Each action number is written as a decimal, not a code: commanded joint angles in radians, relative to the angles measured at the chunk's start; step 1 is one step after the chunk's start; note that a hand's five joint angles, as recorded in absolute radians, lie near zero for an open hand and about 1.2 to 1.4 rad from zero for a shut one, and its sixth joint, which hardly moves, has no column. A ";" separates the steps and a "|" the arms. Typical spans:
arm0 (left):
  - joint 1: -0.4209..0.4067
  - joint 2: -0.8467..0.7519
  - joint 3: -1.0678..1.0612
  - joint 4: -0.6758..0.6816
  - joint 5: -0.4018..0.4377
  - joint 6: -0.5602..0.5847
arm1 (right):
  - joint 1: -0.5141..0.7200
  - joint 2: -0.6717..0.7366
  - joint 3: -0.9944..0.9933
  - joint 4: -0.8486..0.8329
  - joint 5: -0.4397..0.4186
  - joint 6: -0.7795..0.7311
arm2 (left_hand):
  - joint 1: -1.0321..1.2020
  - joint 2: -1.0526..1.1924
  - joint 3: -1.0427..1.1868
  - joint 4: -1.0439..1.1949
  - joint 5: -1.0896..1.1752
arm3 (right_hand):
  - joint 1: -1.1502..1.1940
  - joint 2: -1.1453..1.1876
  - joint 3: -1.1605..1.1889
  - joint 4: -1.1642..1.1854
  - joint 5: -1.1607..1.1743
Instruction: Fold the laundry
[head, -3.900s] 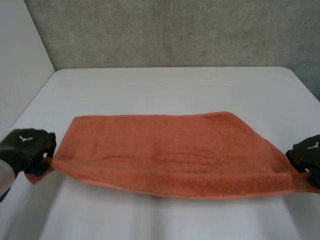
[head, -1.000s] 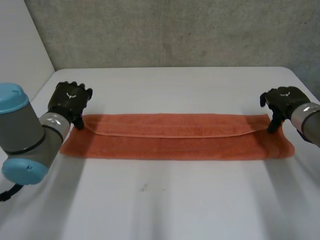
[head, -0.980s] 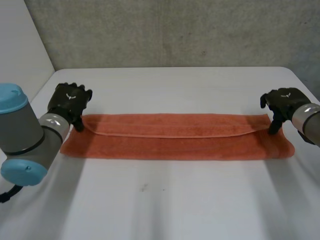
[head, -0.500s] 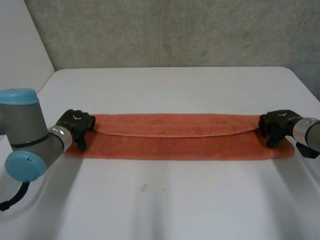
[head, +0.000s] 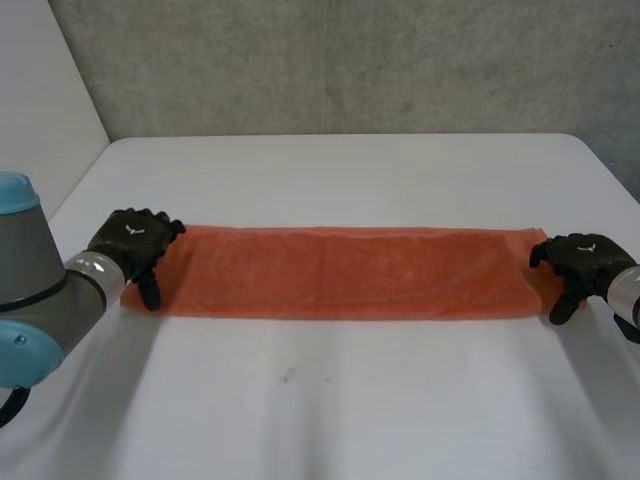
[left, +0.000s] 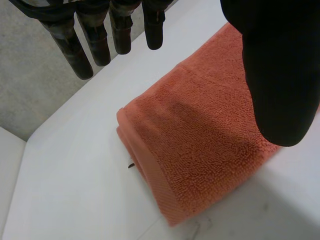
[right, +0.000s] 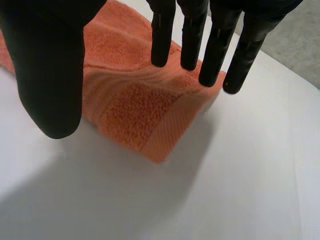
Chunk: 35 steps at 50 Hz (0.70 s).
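Across the middle of the white tabletop (head: 330, 400), the orange towel (head: 340, 272) is lying flat as a long, narrow folded strip, running from side to side. At its left end the left hand (head: 130, 245) is hovering with its fingers (left: 70, 47) straight and held well away from the thumb, gripping nothing. In the left wrist view the thumb is hanging over the cloth, the fingers are hanging just beyond the towel's edge, and the stacked layers of the fold are showing at the short end. At the opposite end the right hand (head: 580, 262) is holding the same pose: fingers (right: 162, 40) straight and pointing down at the towel's corner, thumb apart from them, nothing pinched between. Whether either hand is touching the cloth I cannot tell.
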<state>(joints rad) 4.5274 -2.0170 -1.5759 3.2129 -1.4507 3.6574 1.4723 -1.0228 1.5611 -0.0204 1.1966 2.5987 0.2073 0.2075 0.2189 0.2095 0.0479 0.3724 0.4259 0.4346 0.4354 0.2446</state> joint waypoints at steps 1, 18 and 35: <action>-0.005 -0.002 -0.001 0.012 0.000 -0.011 | -0.009 0.010 0.004 -0.049 0.000 -0.008 | -0.017 -0.017 -0.029 -0.019 -0.032 | 0.534 0.480 0.471 0.471 0.487; -0.002 0.007 -0.019 0.028 -0.002 -0.013 | -0.141 0.017 -0.119 -0.170 0.208 -0.153 | -0.011 -0.012 -0.023 -0.014 -0.026 | 1.024 0.970 0.962 0.961 0.977; 0.002 0.081 -0.095 0.028 0.000 -0.013 | 0.128 -0.031 -0.242 -0.174 0.198 -0.155 | -0.023 -0.023 -0.035 -0.025 -0.038 | 1.024 0.970 0.962 0.961 0.977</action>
<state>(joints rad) 4.5300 -1.9688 -1.6433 3.2413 -1.4513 3.6448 1.3686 -1.0130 1.3377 -0.1897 1.4235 2.3797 0.2073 0.2075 0.2189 0.2095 0.0479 0.9620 1.1731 1.1768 1.1913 0.9759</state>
